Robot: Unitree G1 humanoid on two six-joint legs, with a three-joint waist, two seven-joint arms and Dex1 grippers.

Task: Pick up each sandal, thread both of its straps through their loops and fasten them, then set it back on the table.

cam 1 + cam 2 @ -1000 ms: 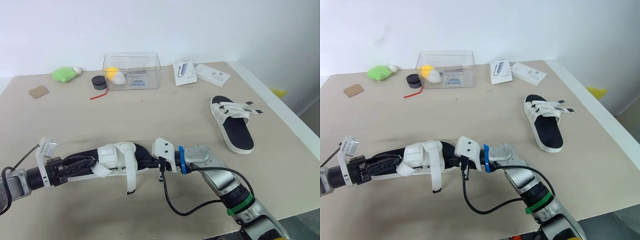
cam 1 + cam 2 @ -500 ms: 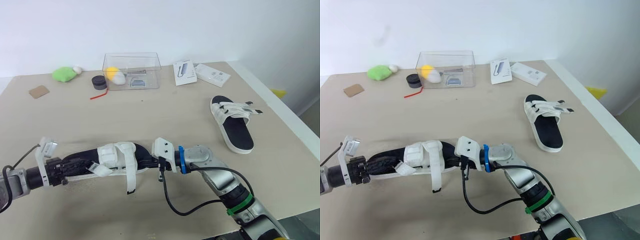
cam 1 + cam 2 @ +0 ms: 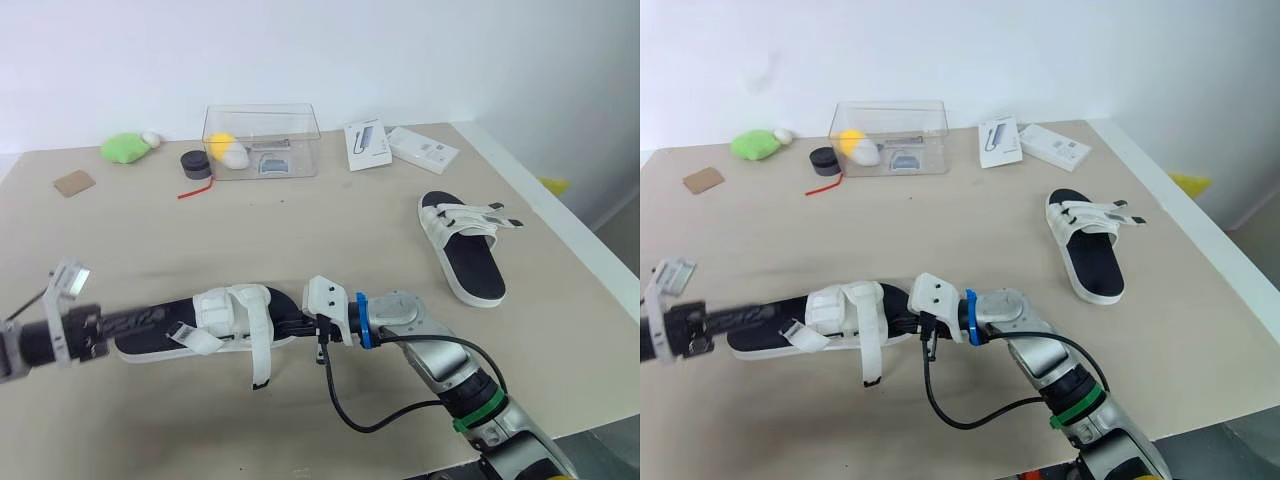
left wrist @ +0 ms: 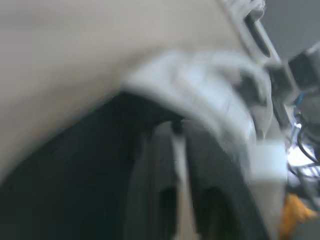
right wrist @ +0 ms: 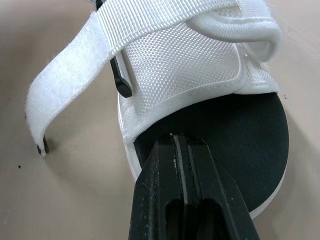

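Fingers [image 5: 160, 185] of the right gripper [image 5: 177, 137] are pressed together, with nothing seen pinched between them, and are laid on the black footbed at one end of the near sandal [image 5: 190, 65]. Just beyond the tips, one strap [image 5: 65, 85] lies unthreaded, its free end hanging to the surface [image 3: 330, 220]. The left gripper [image 3: 160, 318] is placed at the sandal's far end; it is nearly shut. The second sandal [image 3: 462, 245] is set well apart, off to the right gripper's outer side. Threading is judged to be still to do. Next, the loose strap needs to be pinched and fed through its loop.
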